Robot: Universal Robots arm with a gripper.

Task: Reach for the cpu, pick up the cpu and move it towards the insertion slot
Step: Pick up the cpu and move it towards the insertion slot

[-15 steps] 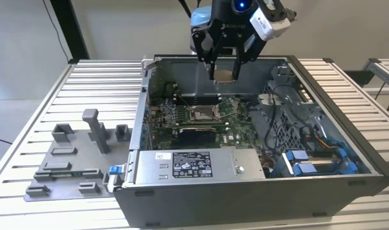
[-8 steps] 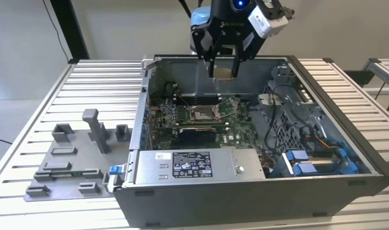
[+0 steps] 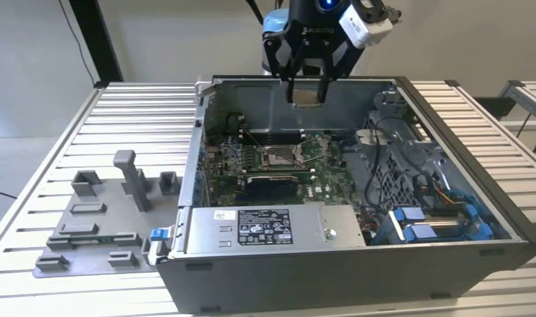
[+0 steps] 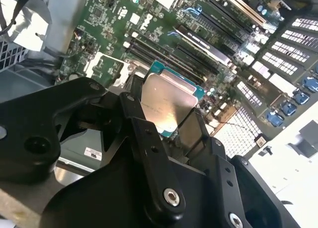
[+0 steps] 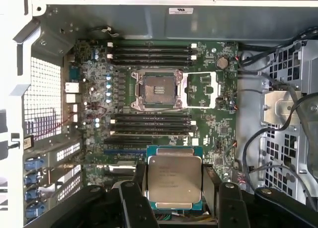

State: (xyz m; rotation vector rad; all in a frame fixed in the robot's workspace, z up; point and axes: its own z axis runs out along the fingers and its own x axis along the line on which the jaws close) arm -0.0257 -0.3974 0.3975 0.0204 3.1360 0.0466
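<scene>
The black, hard-edged gripper (image 3: 306, 89) hangs over the open grey metal computer case (image 3: 444, 264), near the case's back wall in the exterior view. Its matte black fingers (image 5: 135, 188) pinch the cpu (image 5: 174, 182), a small thin square chip with a brushed silvery-white metal lid on a teal-edged board. In the second wrist view the cpu (image 4: 166, 105) shows a dull satin sheen, clamped by its two opposite edges between the bolted black links of the gripper (image 4: 171, 126). In the exterior view the cpu (image 3: 305, 96) shows as a small tan-beige square between the fingers, held in the air above the board.

The insertion slot (image 5: 156, 90), a small square socket with a shiny silver metal frame and a dull grey-brown pin field in its centre, sits on the green, densely populated motherboard (image 5: 213, 123); in the first wrist view it lies at about 12 o'clock from the held cpu, well apart from it. In the exterior view the insertion slot (image 3: 277, 156) lies below the gripper, around 7 o'clock from it.

The case stands on a ribbed aluminium slatted worktop (image 3: 144, 119). At about 9 o'clock from the case lies a grey plastic fixture plate (image 3: 101, 224) with upright blocks and recesses.
</scene>
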